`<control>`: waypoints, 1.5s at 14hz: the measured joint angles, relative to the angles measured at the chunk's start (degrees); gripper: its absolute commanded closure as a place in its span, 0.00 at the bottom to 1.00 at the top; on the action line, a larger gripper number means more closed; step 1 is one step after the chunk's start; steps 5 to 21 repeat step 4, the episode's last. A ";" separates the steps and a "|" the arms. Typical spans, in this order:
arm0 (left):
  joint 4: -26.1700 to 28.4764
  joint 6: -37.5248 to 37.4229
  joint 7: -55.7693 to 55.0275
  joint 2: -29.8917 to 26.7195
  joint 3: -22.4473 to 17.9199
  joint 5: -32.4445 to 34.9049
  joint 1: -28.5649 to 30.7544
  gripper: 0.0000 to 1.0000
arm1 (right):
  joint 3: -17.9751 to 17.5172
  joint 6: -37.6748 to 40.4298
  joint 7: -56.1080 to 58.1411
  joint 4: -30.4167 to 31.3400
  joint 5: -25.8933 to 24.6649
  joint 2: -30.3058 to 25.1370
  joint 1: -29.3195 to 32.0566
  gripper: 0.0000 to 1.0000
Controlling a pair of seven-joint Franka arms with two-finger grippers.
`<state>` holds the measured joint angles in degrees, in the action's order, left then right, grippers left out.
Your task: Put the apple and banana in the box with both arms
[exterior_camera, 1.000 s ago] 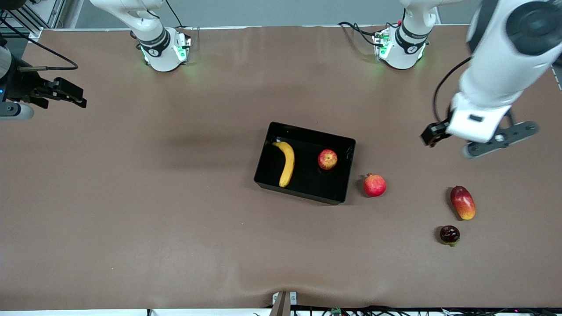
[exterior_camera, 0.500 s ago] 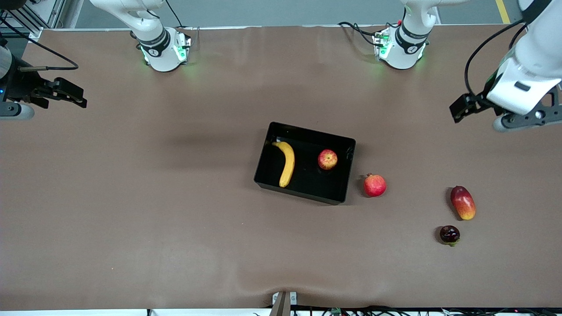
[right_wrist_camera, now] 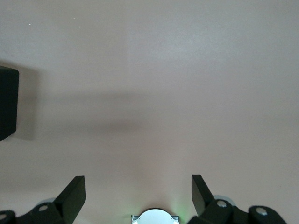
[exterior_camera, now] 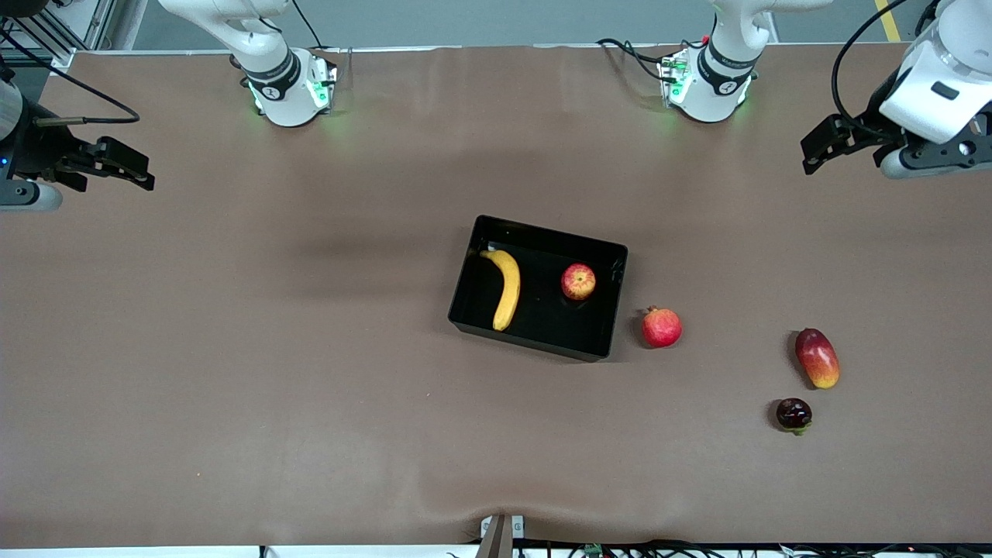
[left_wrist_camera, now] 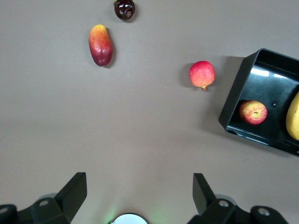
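Note:
The black box [exterior_camera: 535, 342] sits at the middle of the table. The yellow banana [exterior_camera: 505, 288] and the red-yellow apple [exterior_camera: 578, 281] both lie in it, apart from each other. My left gripper [exterior_camera: 823, 147] is open and empty, up over bare table at the left arm's end. Its wrist view shows the gripper [left_wrist_camera: 138, 196], the apple [left_wrist_camera: 253, 112], part of the banana [left_wrist_camera: 293, 123] and the box [left_wrist_camera: 235, 95]. My right gripper [exterior_camera: 116, 164] is open and empty over the table's edge at the right arm's end. Its wrist view shows the gripper [right_wrist_camera: 138, 196] and a corner of the box [right_wrist_camera: 7, 102].
A red pomegranate-like fruit [exterior_camera: 661, 327] lies beside the box toward the left arm's end. A red-yellow mango [exterior_camera: 817, 358] and a small dark fruit [exterior_camera: 793, 414] lie farther toward that end, nearer the front camera. The two arm bases stand along the back edge.
The left arm has swung away from the box toward its end of the table and toward the bases, gripper empty. The right arm and the fruits have not moved.

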<state>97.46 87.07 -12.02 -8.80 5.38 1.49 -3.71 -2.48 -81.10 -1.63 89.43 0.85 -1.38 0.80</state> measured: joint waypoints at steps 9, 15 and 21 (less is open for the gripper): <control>-1.10 0.13 2.60 -0.07 -1.66 -0.02 0.06 0.00 | 0.00 -0.01 0.00 0.00 0.00 0.00 -0.32 0.00; -1.10 0.13 2.60 -0.07 -1.66 -0.02 0.06 0.00 | 0.00 -0.01 0.00 0.00 0.00 0.00 -0.32 0.00; -1.10 0.13 2.60 -0.07 -1.66 -0.02 0.06 0.00 | 0.00 -0.01 0.00 0.00 0.00 0.00 -0.32 0.00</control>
